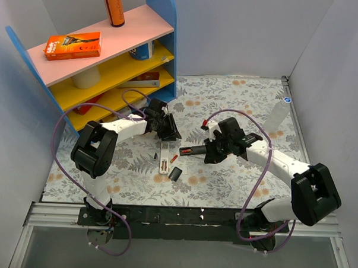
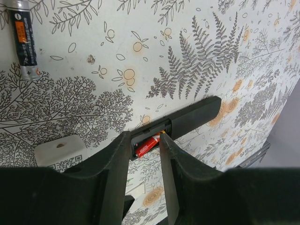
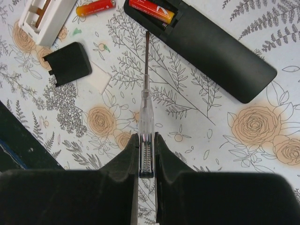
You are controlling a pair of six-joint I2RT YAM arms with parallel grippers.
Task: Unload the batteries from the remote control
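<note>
The black remote [image 3: 220,47] lies with its battery bay open and a red battery [image 3: 151,10] inside; it also shows in the top view [image 1: 193,150] and the left wrist view [image 2: 192,117]. My right gripper [image 3: 146,138] is shut on a clear-handled screwdriver [image 3: 146,108] whose tip points at the bay's edge. A loose red-orange battery [image 3: 95,7] lies beside the white remote [image 3: 44,16]. My left gripper [image 2: 143,137] is open and empty, its jaws hovering just short of the bay's red battery [image 2: 147,144]. A dark battery [image 2: 26,40] lies further off.
The square black cover [image 3: 69,63] and a small white scrap [image 3: 101,78] lie on the floral mat. A blue-sided shelf [image 1: 111,54] stands at the back left near my left gripper [image 1: 167,130]. A clear bottle [image 1: 275,117] stands at the right beyond my right gripper [image 1: 211,152].
</note>
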